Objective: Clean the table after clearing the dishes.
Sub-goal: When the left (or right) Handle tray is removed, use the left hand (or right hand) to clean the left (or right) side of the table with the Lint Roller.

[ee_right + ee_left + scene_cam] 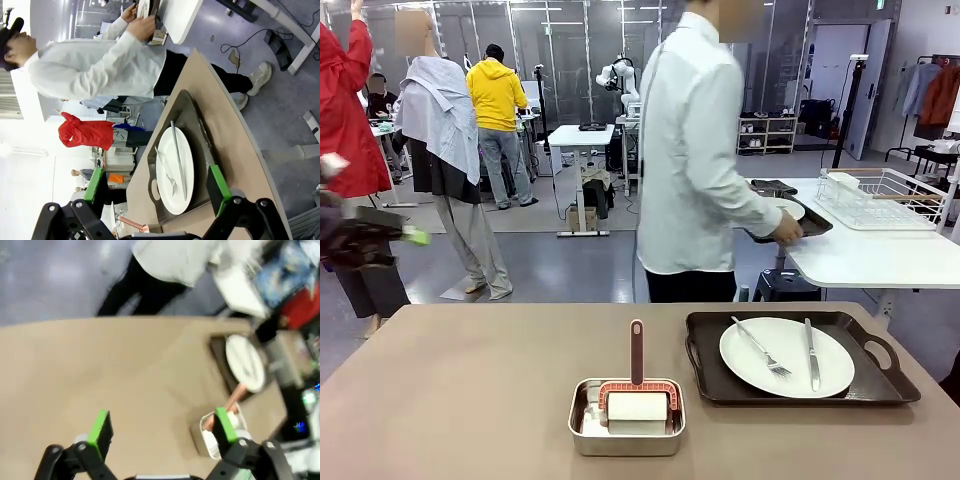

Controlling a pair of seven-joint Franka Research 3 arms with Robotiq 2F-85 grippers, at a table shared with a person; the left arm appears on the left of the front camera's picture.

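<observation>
The room on my feed is a big open hall with a grey floor, glass partitions at the back and a few people standing far off on the left. The worktop spreads across the lower front view, plain matte taupe, with its left half bare. Past its far edge a person in a pale shirt stands turned toward a white side table on the right. That table carries a wire rack. The person's hand is on a second tray at that table's edge, with a second plate on it.

On the worktop, a dark brown tray sits at the right end, close to the far edge. It holds a round white plate, and on the plate a fork and a knife lie side by side but apart. Near the front edge, about mid-width, stands a small steel pan with a white roller in it, its reddish-brown handle pointing toward the far edge.

From the left wrist camera, the left claw hangs over bare worktop with its green pads spread wide, released, gripping and touching nothing. The pan is off beside one finger. From the right wrist camera, the right claw is spread just as wide and empty, looking along the tray and plate from above.
</observation>
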